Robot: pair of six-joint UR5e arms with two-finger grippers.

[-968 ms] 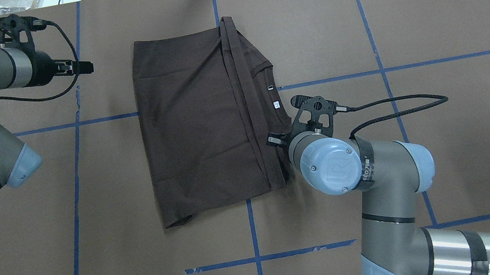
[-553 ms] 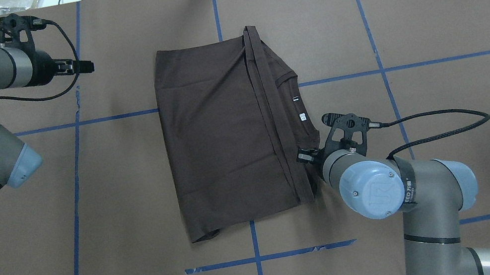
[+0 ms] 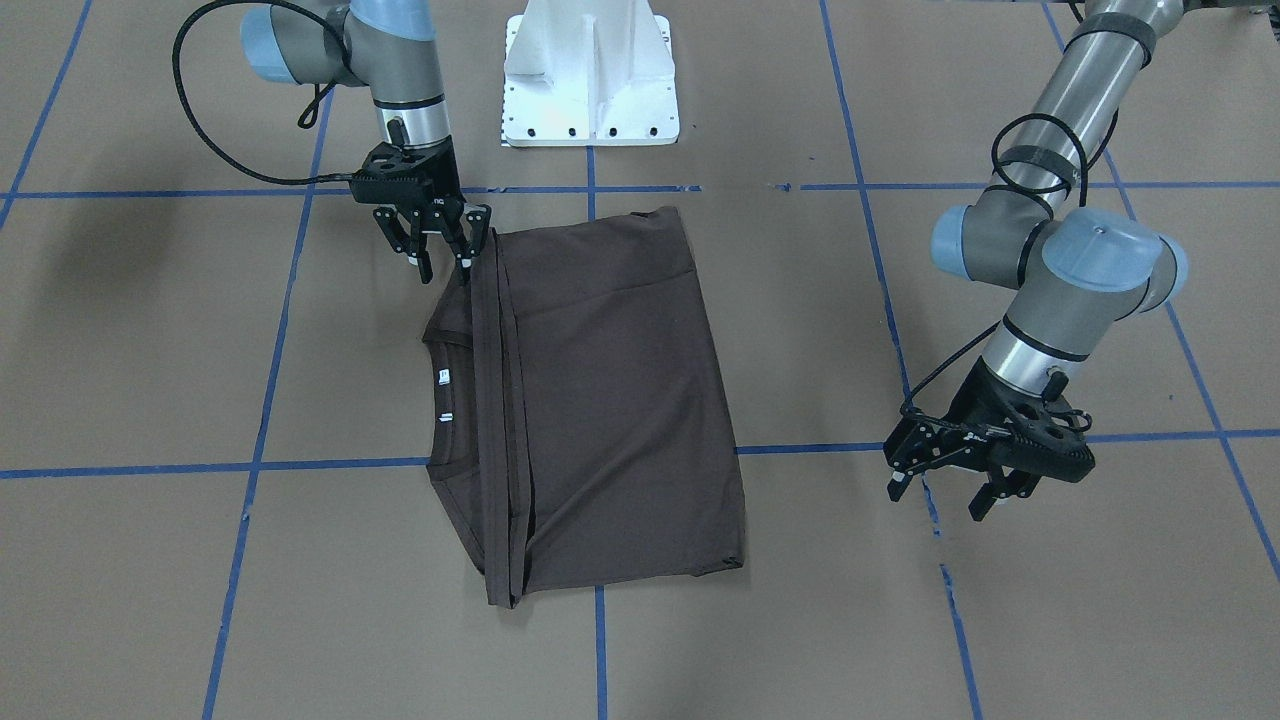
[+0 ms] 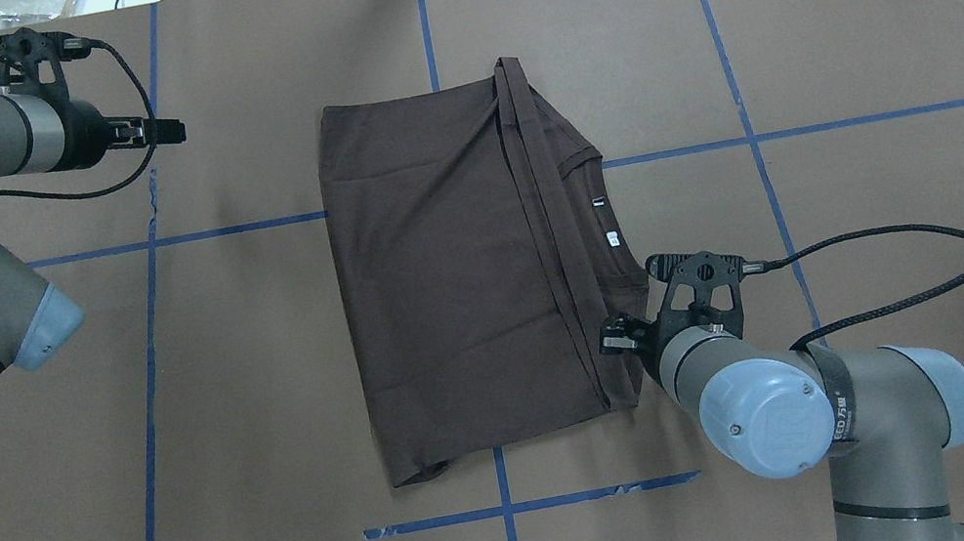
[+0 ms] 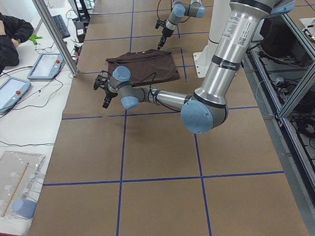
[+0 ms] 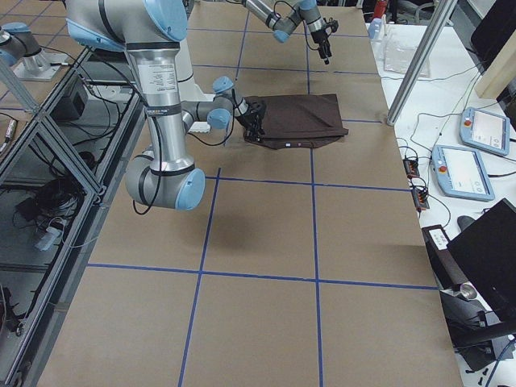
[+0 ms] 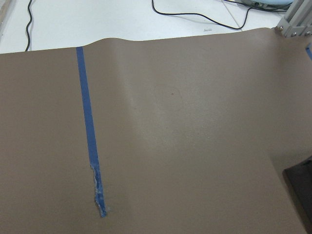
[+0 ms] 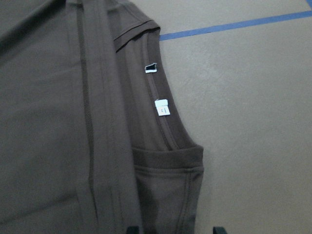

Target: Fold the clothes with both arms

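The dark brown-grey short-sleeved T-shirt point(image 4: 444, 277) of thin knit lies folded into a flat oblong on the brown paper-covered desk point(image 4: 849, 47). Its long axis runs straight away from the robot. Its ribbed round collar point(image 8: 165, 129) faces the robot's right, and a doubled hem band point(image 4: 547, 229) runs lengthways just inside it. The right arm's black two-finger pincer point(image 3: 443, 262) stands at the corner nearest the robot on that collar side. It is released, its fingertips point(image 8: 131, 229) spread with the shoulder's edge between them. From that pincer the cloth stretches away and leftward. The left arm's black pincer point(image 3: 940, 488) hangs released too, well apart beyond the opposite long edge, near a blue tape line point(image 7: 87, 122). Brown desk shows along all four edges of the shirt.
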